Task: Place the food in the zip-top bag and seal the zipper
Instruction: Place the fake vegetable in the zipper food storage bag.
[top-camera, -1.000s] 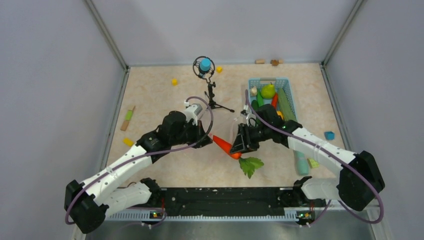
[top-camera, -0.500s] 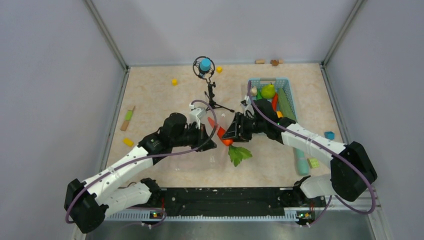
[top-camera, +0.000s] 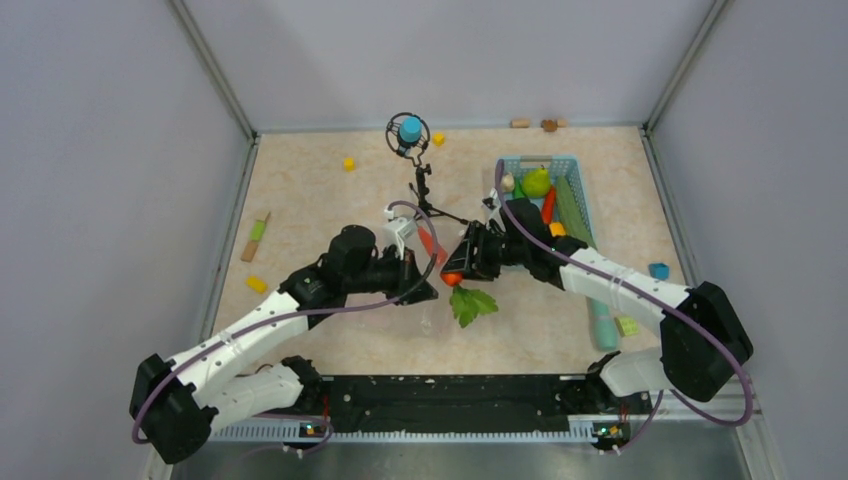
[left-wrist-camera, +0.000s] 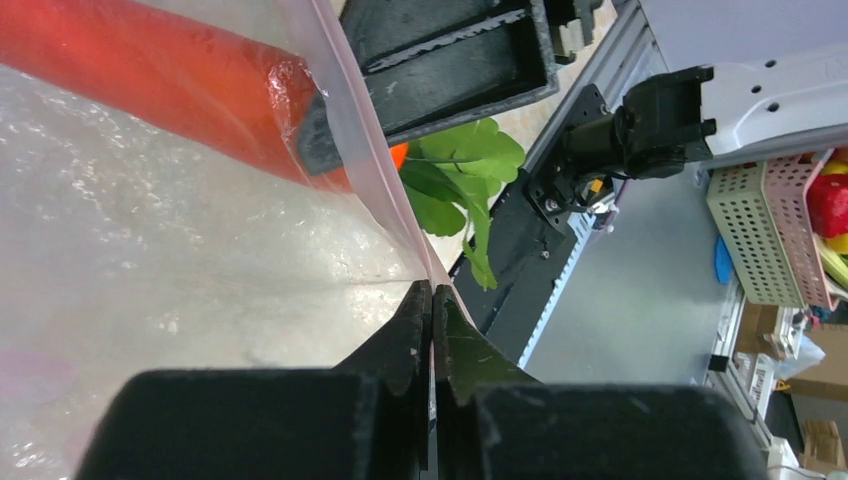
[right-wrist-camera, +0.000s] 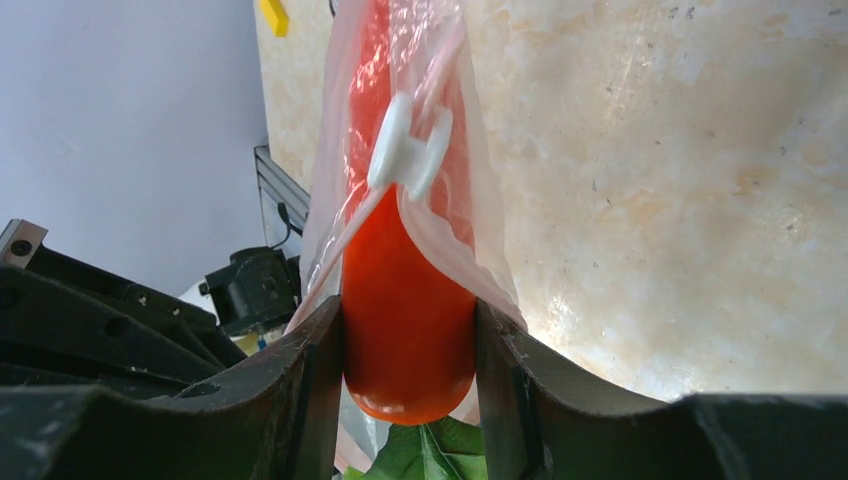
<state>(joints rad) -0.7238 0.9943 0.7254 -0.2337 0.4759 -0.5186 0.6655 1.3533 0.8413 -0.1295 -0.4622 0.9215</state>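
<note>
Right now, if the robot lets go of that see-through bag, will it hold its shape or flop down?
Probably flop: the zip-top bag looks thin and wrinkly, draping around the carrot. It likely weighs almost nothing, since the left hand holds it by one pinched edge.

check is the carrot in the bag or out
Partly in: the carrot has its narrow end behind the zip-top bag's plastic; its thick end and leaves stick out, held by the right pincer.
</note>
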